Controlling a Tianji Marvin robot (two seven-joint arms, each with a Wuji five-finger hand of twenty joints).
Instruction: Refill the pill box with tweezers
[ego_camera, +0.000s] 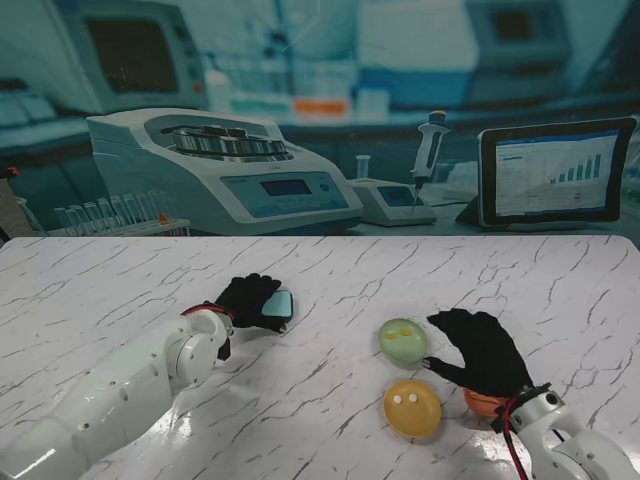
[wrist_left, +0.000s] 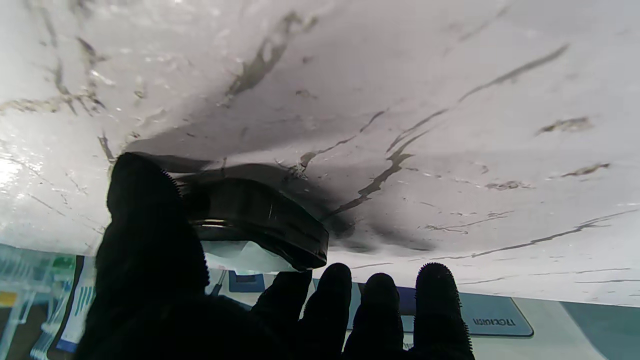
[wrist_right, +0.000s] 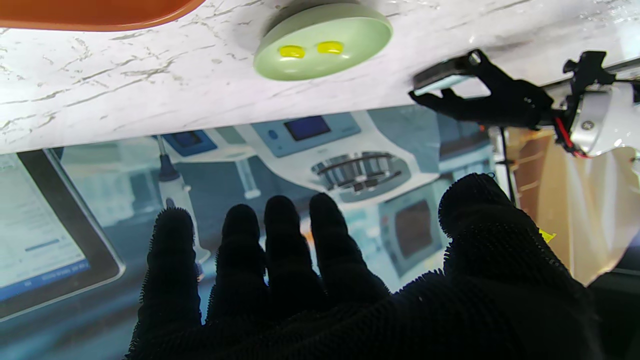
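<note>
1. On the white marbled table (ego_camera: 330, 270), toward the robot's left, the black-gloved left hand (ego_camera: 248, 300) is closing around a small dark-rimmed, pale-blue box, apparently the pill box (ego_camera: 280, 303). The box rests on the surface in the left wrist view (wrist_left: 260, 220), thumb on one side and fingers (wrist_left: 332, 295) on the other.
2. Right of that, near the middle, sits a pale green dish (ego_camera: 402, 340) with two yellow pills (ego_camera: 398, 329) in it; the right wrist view shows it too (wrist_right: 322, 47).
3. Nearer to me, just beside the green one, lies a yellow-orange dish (ego_camera: 412, 407) holding two pale pills (ego_camera: 404, 399).
4. Farther right, the right hand (ego_camera: 484, 350) hovers with fingers spread wide, holding nothing, its thumb close to the green dish.
5. Partly hidden under that hand's wrist is an orange dish (ego_camera: 482, 403), its rim visible in the right wrist view (wrist_right: 95, 15).
6. Tweezers cannot be made out.
</note>
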